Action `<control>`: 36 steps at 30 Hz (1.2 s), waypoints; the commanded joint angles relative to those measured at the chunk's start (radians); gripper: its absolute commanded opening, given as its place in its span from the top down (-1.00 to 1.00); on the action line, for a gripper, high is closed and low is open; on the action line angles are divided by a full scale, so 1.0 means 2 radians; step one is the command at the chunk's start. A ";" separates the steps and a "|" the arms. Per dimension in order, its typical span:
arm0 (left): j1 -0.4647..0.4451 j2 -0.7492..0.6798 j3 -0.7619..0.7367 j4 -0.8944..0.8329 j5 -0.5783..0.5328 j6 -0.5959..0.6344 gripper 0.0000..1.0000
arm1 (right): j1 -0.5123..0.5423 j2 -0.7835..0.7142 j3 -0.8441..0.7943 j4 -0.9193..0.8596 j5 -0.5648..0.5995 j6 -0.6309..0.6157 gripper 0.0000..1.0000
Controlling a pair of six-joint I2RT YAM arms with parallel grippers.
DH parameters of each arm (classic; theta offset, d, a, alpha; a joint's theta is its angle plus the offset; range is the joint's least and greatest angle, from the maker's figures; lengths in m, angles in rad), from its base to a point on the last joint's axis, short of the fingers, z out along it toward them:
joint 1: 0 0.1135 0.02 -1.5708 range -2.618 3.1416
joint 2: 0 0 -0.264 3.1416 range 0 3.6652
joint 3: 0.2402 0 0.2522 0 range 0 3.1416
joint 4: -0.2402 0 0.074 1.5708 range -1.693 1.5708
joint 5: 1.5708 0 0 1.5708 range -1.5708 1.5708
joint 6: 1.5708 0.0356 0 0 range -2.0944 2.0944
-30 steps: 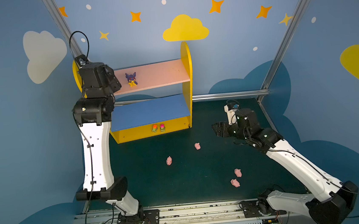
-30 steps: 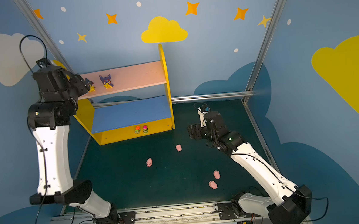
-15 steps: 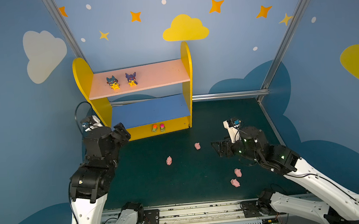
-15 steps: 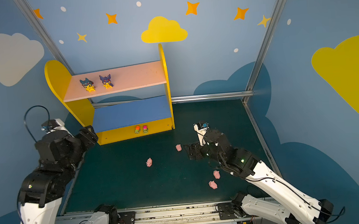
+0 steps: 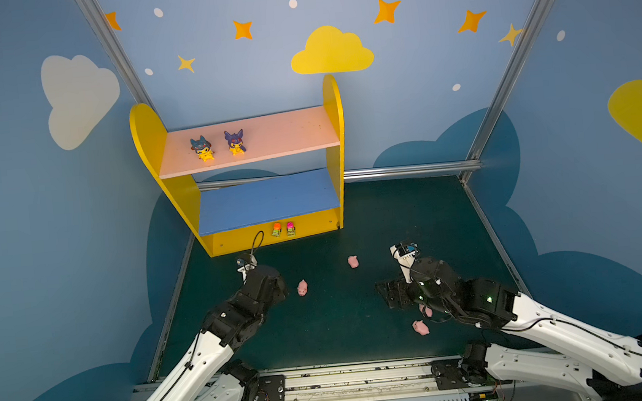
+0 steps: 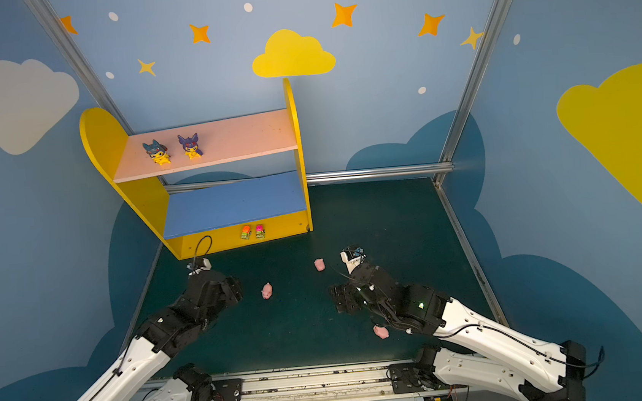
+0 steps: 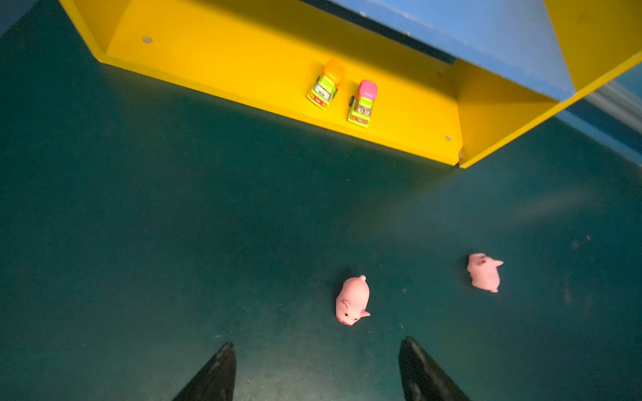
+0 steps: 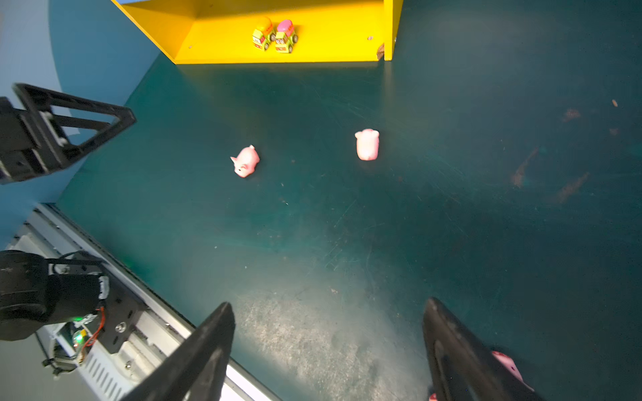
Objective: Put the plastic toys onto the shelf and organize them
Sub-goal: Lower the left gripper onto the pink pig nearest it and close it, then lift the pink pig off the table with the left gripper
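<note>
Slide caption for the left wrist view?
Open left gripper facing nearer pink pig and farther pink pig on green floor; orange-topped car, pink-topped car on shelf base.

**Four toys shelved, pigs out front**

In a top view the shelf (image 6: 106,141) carries a blue-hooded figurine (image 6: 156,152) beside a purple-hooded figurine (image 6: 190,145) on its pink board (image 6: 242,137). An orange-topped car (image 6: 245,232) sits beside a pink-topped car (image 6: 259,231) on its base (image 6: 208,244). In front of the shelf lie a near pig (image 6: 319,264), a middle pig (image 6: 266,291) and a far pig (image 6: 381,331).

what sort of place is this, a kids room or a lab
Most likely a robot test cell dressed as a playroom, not a real nursery: walls painted with clouds meet at bare aluminium posts, and a left arm and right arm sit on a metal rail facing a toy shelf.
</note>
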 commanded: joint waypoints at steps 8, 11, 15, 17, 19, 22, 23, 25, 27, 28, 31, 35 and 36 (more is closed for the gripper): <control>-0.026 0.149 -0.024 0.142 -0.017 -0.023 -0.52 | -0.017 -0.031 -0.033 0.023 -0.002 0.001 -0.67; -0.029 0.192 -0.026 0.169 -0.016 -0.015 -0.52 | -0.028 -0.041 -0.040 0.023 -0.015 0.001 -0.68; -0.032 0.244 -0.023 0.203 -0.016 -0.005 -0.52 | -0.035 -0.055 -0.053 0.023 -0.027 0.002 -0.68; -0.036 0.270 -0.020 0.221 -0.013 0.002 -0.51 | -0.036 -0.061 -0.059 0.024 -0.028 0.004 -0.68; -0.040 0.292 -0.014 0.228 -0.015 0.003 -0.50 | -0.038 -0.066 -0.064 0.023 -0.029 0.005 -0.68; -0.046 0.320 -0.003 0.225 -0.027 0.004 -0.43 | -0.041 -0.074 -0.070 0.021 -0.028 0.008 -0.68; -0.047 0.325 -0.003 0.226 -0.028 0.005 -0.39 | -0.042 -0.076 -0.071 0.019 -0.029 0.008 -0.68; -0.048 0.332 -0.003 0.227 -0.031 0.007 -0.32 | -0.044 -0.077 -0.072 0.017 -0.029 0.008 -0.68; -0.047 0.333 -0.004 0.229 -0.033 0.011 -0.30 | -0.046 -0.077 -0.071 0.016 -0.028 0.006 -0.68; -0.048 0.334 -0.006 0.229 -0.034 0.011 -0.30 | -0.047 -0.077 -0.071 0.016 -0.029 0.006 -0.68; -0.048 0.332 -0.011 0.232 -0.035 0.014 -0.24 | -0.049 -0.074 -0.071 0.015 -0.031 0.006 -0.68; -0.048 0.340 -0.011 0.234 -0.034 0.019 -0.18 | -0.054 -0.067 -0.071 0.014 -0.034 0.006 -0.68; -0.048 0.344 -0.010 0.235 -0.034 0.020 -0.15 | -0.054 -0.065 -0.071 0.014 -0.035 0.006 -0.68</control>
